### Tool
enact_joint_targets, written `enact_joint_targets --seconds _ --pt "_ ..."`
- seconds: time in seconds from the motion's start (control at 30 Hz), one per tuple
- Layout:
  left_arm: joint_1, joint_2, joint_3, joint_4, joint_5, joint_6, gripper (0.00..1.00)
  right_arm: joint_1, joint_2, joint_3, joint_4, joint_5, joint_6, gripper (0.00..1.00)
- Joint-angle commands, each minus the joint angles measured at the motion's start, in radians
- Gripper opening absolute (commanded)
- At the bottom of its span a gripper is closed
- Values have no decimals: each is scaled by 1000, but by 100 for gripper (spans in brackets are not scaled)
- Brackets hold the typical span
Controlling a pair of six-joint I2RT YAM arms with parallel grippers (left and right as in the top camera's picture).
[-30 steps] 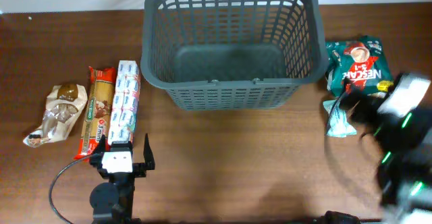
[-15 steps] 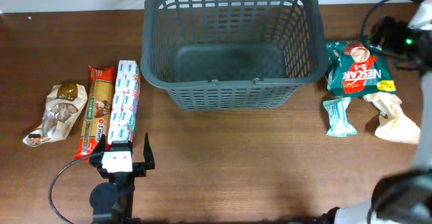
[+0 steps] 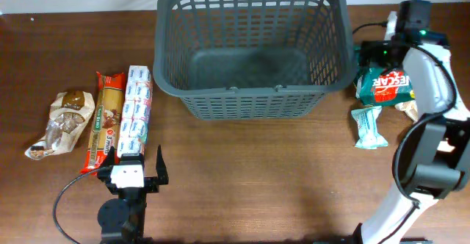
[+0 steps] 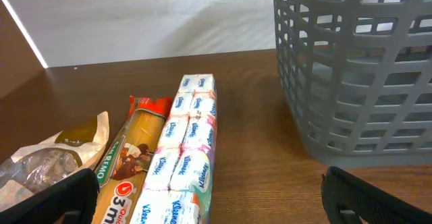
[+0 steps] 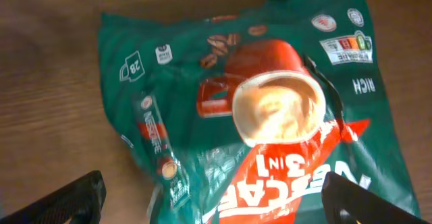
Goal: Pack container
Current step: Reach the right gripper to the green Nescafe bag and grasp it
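Observation:
The dark grey basket [image 3: 250, 103] stands at the back middle of the table with nothing in it; its slotted wall also shows in the left wrist view [image 4: 358, 82]. My right gripper [image 3: 373, 56] is open just above the green Nescafe bag [image 3: 387, 87] to the right of the basket. In the right wrist view the bag [image 5: 270, 116] fills the frame between the spread fingers [image 5: 216, 207], which hold nothing. My left gripper [image 3: 136, 164] is open and empty near the front left, just in front of the Kleenex pack [image 3: 136, 112].
A pasta pack [image 3: 105, 119] and a clear bag of brown goods [image 3: 62, 123] lie left of the Kleenex pack [image 4: 185, 150]. A small teal packet [image 3: 369, 126] and a beige packet [image 3: 407, 109], partly under my right arm, lie near the Nescafe bag.
My right arm has moved down at the back right and now hangs over the Nescafe bag. The left arm and all packets have not moved.

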Motion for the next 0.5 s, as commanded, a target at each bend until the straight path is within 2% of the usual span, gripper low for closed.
enact_joint_targets --seconds 0.0,0.43,0.47 --pt "-4 -6 -8 3 7 -2 99 4 59 17 11 69 -39 99" --pt "-4 -6 -8 3 7 -2 99 13 260 17 69 69 -22 99" --pt "-4 -6 -8 3 7 -2 99 13 273 17 67 69 -3 93"
